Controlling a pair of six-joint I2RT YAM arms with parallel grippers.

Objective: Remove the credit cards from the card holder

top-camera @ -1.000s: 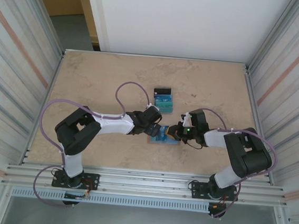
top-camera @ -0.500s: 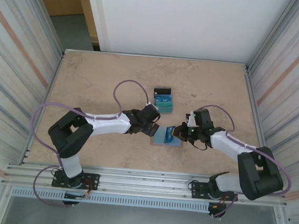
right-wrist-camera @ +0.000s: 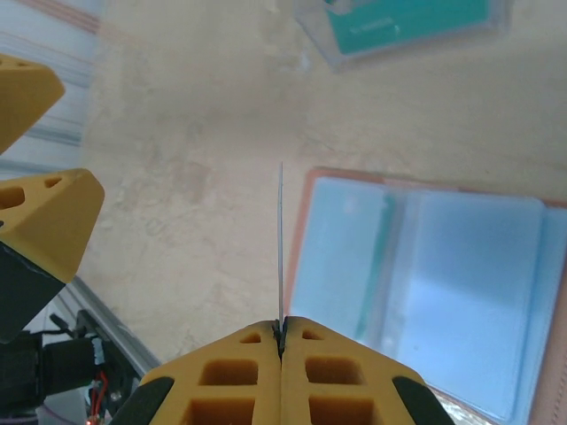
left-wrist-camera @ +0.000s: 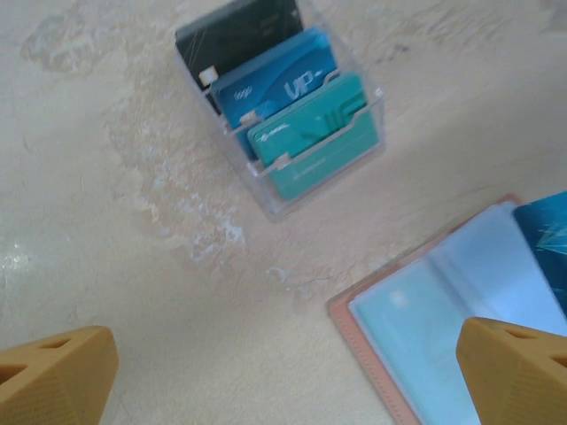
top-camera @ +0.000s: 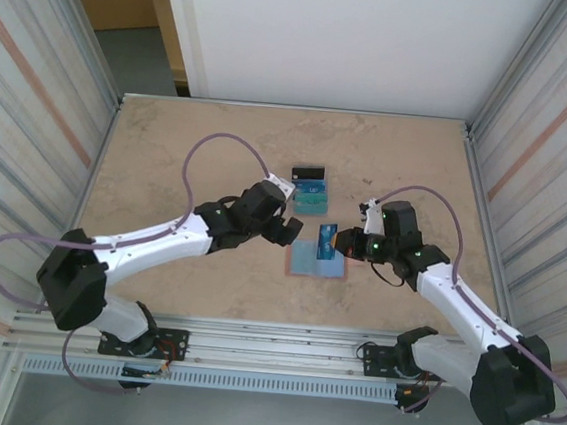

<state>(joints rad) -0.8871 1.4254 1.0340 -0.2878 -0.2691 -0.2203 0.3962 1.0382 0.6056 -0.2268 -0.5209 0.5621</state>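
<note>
We see salmon folding card holder with blue-grey pockets lying open flat on beige stone-look table. Over its far edge, right gripper pinched tight on thin blue plastic credit card, card held in the air. Left gripper spread wide, empty, near holder's far-left corner. Farther back, clear plastic rack holds three racked cards: black, blue, teal.

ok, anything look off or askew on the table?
Nothing stands out. The card holder lies open and flat, three cards stand tidily in the clear rack, and the right gripper pinches a blue card.
</note>
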